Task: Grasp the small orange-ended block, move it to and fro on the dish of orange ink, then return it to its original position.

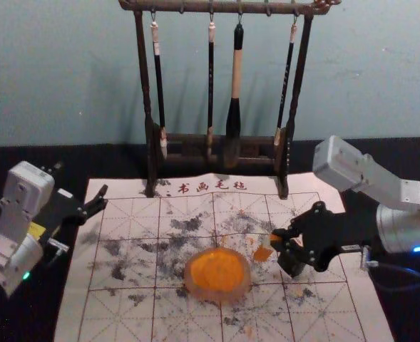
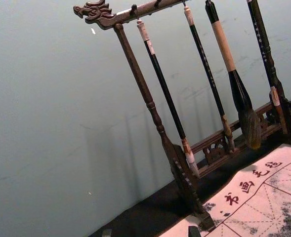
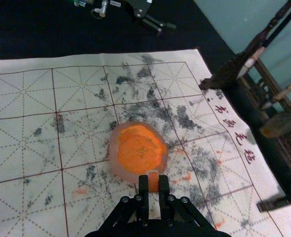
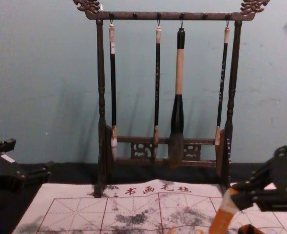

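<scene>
My right claw point(image 3: 153, 183) pinches the block point(image 1: 262, 252) by its pale top, beside the ink dish point(image 1: 217, 276). It looks light and hard; a small squeeze there should do. Wet ink could be slippery. My left claw point(image 2: 150, 232) is spread, off to the left.

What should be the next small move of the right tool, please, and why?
I would probably move the right tool slightly to the robot's right, taking the block back towards its original place. The tool grips the block, orange end down, and the head view shows it to the right of the orange ink.
</scene>
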Tool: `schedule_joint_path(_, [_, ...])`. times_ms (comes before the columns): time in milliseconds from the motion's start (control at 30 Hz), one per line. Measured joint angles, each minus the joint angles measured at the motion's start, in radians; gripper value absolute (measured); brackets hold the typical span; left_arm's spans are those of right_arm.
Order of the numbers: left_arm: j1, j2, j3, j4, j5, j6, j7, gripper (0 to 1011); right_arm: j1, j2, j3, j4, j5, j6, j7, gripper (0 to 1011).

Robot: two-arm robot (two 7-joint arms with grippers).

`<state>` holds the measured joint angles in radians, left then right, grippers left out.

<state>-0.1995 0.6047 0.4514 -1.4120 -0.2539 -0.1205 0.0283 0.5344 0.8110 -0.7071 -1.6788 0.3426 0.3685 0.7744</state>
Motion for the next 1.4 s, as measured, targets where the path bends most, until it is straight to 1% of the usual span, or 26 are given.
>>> schedule_joint_path(200, [0.000,0.000,0.000,0.000,0.000,0.000,0.000,1001,-0.045,0.037,0.035,-0.031,0.018,0.001,-0.028,88])
schedule_joint_path(367, [0.000,0.000,0.000,0.000,0.000,0.000,0.000,1001,-0.080,0.061,0.064,-0.044,0.030,0.006,-0.051,87])
schedule_joint_path(633, [0.000,0.000,0.000,0.000,0.000,0.000,0.000,1001,-0.114,0.083,0.096,-0.053,0.039,0.012,-0.067,88])
schedule_joint_path(1000, [0.000,0.000,0.000,0.000,0.000,0.000,0.000,1001,-0.139,0.093,0.129,-0.057,0.042,0.021,-0.080,87])
schedule_joint_path(1400, [0.000,0.000,0.000,0.000,0.000,0.000,0.000,1001,-0.148,0.078,0.145,-0.038,0.038,0.033,-0.091,88])
